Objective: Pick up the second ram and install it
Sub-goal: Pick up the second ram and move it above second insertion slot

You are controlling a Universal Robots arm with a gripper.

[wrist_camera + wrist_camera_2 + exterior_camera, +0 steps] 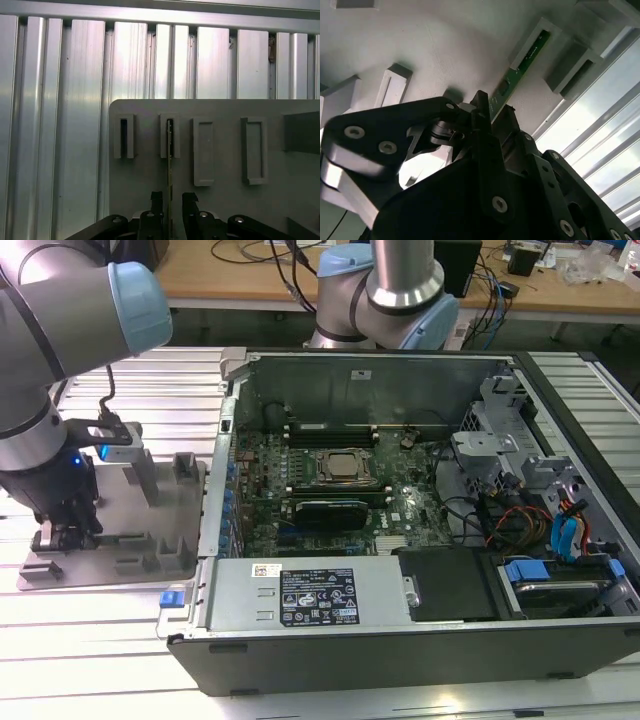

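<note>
The second ram is a thin green stick standing on edge in a slot of the grey holder plate; it also appears in the second wrist view. My gripper straddles its near end, one black finger on each side with slim gaps, so it is open. In the exterior view my gripper is down on the holder plate at the exterior view's left, beside the open computer case.
The motherboard with the processor bracket lies inside the case. A silver-grey power supply and coloured cables fill its near and right parts. Raised blocks stand on the holder plate. A second arm's base is behind the case.
</note>
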